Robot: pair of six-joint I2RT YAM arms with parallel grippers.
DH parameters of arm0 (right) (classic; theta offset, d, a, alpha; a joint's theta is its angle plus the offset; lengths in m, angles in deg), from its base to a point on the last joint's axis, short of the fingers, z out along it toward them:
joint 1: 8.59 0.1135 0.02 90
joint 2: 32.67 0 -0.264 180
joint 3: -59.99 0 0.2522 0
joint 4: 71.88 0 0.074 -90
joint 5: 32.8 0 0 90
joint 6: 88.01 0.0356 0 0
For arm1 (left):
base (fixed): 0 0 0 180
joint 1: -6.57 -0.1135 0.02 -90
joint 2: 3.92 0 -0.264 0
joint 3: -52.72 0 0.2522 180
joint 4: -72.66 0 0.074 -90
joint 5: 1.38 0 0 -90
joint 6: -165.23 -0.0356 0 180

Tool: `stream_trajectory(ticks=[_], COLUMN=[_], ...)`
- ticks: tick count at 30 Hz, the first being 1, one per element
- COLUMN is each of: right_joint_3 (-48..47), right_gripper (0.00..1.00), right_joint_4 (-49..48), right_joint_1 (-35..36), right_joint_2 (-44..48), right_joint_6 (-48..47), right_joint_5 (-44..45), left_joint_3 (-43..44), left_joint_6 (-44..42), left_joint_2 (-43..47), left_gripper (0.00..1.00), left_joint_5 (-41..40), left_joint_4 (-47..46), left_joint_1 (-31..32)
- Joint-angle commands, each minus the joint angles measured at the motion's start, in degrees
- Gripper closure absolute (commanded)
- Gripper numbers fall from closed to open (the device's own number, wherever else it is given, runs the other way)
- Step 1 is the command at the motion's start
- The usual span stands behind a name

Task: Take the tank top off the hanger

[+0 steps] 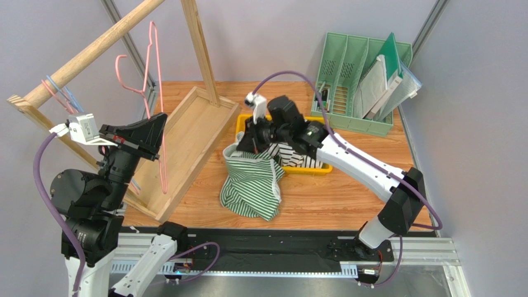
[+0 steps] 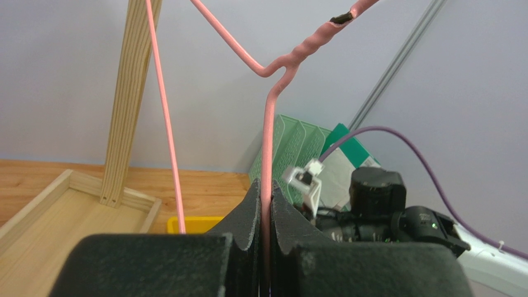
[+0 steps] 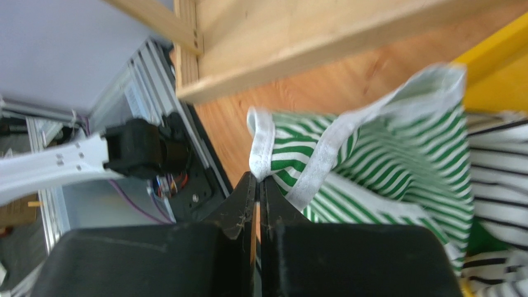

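The pink wire hanger [image 1: 155, 68] stands upright at the left, beside the wooden rack, with no cloth on the wire that I can see. My left gripper [image 1: 161, 122] is shut on its lower wire, and in the left wrist view the hanger [image 2: 268, 124] runs straight up out of the closed gripper [image 2: 265, 187]. The green-and-white striped tank top [image 1: 251, 182] hangs in a bunch over the table's middle, its lower part resting on the wood. My right gripper [image 1: 246, 145] is shut on its upper edge. In the right wrist view the gripper [image 3: 258, 180] pinches the white trim of the tank top [image 3: 384, 161].
A yellow bin [image 1: 319, 169] behind the tank top holds a black-and-white striped garment [image 1: 291, 154]. A green file rack [image 1: 353, 74] with folders stands at the back right. The wooden rack's tray base [image 1: 186, 142] and its rod [image 1: 93, 49] fill the left side, with more hangers [image 1: 59, 93] on the rod.
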Motion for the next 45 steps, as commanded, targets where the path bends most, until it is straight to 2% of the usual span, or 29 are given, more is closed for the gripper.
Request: stream_trajectory(ticks=[1, 6, 13, 18, 21, 24, 25, 27, 28, 30, 37, 45], right_joint_3=[7.42, 15.76, 22.80, 23.78, 24.31, 24.05, 23.87, 22.82, 22.29, 20.28, 15.70, 12.89], right_gripper=[1.00, 1.00, 0.97, 0.88, 0.78, 0.54, 0.37, 0.20, 0.07, 0.00, 0.00, 0.00], right_joint_4=[-2.85, -1.79, -0.21, -2.57, -5.03, -6.79, -7.06, -7.06, -6.54, -5.92, -4.86, -3.29], right_joint_1=[5.43, 7.56, 7.56, 7.64, 8.52, 10.10, 11.50, 13.52, 15.80, 17.65, 23.28, 24.69], right_joint_2=[-1.27, -2.78, 3.46, 1.63, 0.22, -0.23, -0.58, -1.28, -2.76, -4.79, -12.44, -20.34], right_joint_6=[-0.41, -0.24, -1.38, -0.34, 0.81, 0.47, 0.03, -1.46, -2.60, -4.02, -7.97, -7.36], right_joint_5=[5.17, 11.79, 22.51, 21.30, 21.38, 21.73, 22.69, 26.73, 30.48, 33.32, 41.41, 47.39], left_joint_3=[-0.92, -1.97, -1.89, -2.32, -2.15, -1.97, -1.89, -1.80, -1.62, -1.45, -1.18, -1.62], left_joint_6=[0.56, 1.09, 0.74, 1.53, 1.44, 1.27, 1.27, 1.18, 1.26, 1.18, 1.70, 1.79], left_joint_2=[0.40, 0.58, 0.84, 0.93, 0.84, 1.37, 1.55, 1.81, 1.98, 1.99, 2.42, 3.39], left_gripper=[1.00, 1.00, 1.00, 1.00, 1.00, 1.00, 1.00, 1.00, 1.00, 1.00, 1.00, 1.00], left_joint_5=[1.08, 1.69, 1.96, 2.05, 2.31, 2.14, 1.96, 1.87, 1.96, 1.96, 2.57, 2.22], left_joint_4=[-0.86, -1.30, -0.42, -0.34, 0.36, 1.24, 1.33, 1.68, 1.77, 2.04, 2.74, 3.44], left_joint_1=[0.05, 0.05, 0.14, 0.05, 0.05, 0.06, 0.05, 0.05, 0.05, 0.05, 0.05, 0.05])
